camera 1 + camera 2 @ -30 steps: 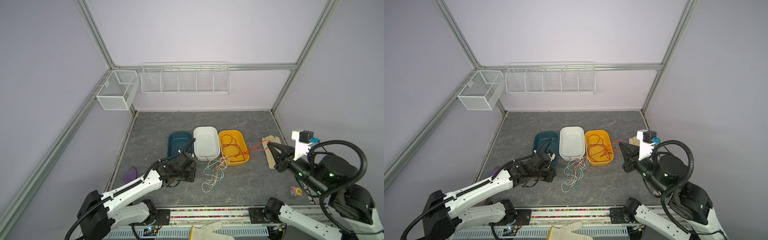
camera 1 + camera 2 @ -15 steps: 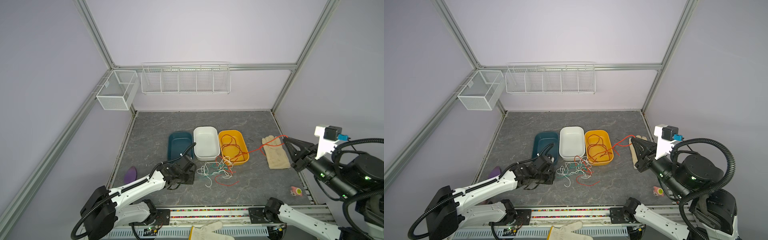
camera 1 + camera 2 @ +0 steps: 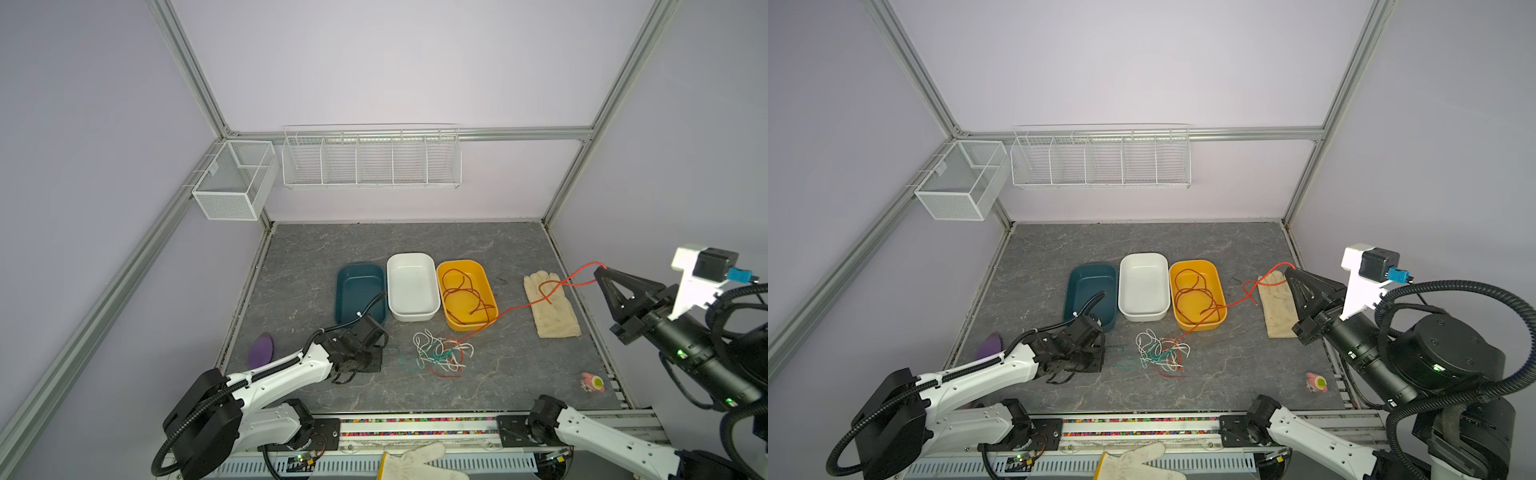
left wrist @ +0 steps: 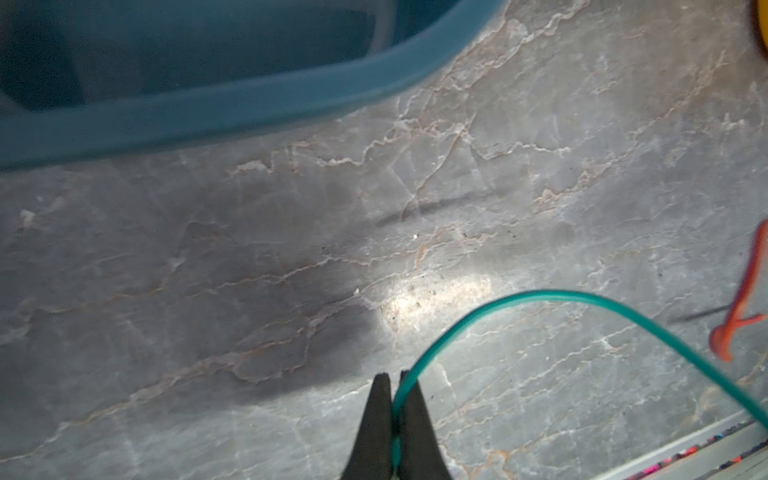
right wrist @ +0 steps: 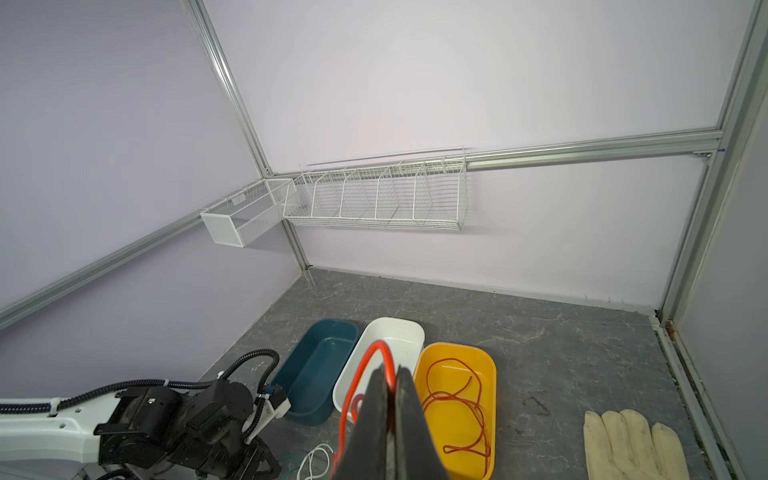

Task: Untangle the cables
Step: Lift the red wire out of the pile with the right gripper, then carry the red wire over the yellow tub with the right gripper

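No word, brand, number or sign is readable anywhere; the small tag (image 3: 213, 168) on the mesh basket (image 3: 226, 205), far beyond the left pincer (image 4: 392, 386), is too small.

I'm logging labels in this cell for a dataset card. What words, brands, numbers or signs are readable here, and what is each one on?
No text can be read in any view.
Small tag on the mesh basket: too small to read.
Multicoloured strip at the front: a colour pattern only, no legible characters.
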Robot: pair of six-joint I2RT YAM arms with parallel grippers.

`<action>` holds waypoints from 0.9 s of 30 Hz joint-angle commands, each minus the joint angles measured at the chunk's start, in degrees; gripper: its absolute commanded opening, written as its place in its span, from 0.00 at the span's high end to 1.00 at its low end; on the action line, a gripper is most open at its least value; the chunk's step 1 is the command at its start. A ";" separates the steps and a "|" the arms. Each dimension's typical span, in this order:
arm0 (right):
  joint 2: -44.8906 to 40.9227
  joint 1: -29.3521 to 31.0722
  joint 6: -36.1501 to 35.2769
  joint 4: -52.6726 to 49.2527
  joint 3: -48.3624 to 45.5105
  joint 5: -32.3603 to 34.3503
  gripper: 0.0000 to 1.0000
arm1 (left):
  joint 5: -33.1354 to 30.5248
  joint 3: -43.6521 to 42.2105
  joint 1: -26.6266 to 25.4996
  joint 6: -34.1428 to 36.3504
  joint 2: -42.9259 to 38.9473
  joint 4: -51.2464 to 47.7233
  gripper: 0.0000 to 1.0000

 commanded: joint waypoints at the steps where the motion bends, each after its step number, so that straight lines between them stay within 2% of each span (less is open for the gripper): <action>1: -0.11 -0.20 -1.55 -0.42 2.21 1.26 0.94 | -1.55 -0.69 1.38 -1.21 0.18 -0.09 1.00; 9: 1.15 -0.07 -1.98 -0.94 3.21 -0.52 0.94 | -2.76 -0.61 2.89 -1.43 -0.13 -0.29 1.00; 16: 2.07 -0.06 -2.09 0.30 -2.92 -3.41 0.94 | -5.03 1.58 2.96 -1.48 -3.41 -2.27 1.00; 22: 1.71 0.00 -2.36 3.76 -7.85 -2.53 0.94 | -6.38 4.72 3.04 -0.36 -8.01 -5.47 0.99; 26: 2.04 -0.01 -1.86 5.65 -11.91 -2.85 0.94 | -6.21 7.18 3.02 0.10 -10.99 -8.32 0.60; 27: 2.22 0.00 -1.68 6.15 -12.71 -3.26 0.94 | -6.13 7.70 3.01 0.14 -11.65 -8.87 0.53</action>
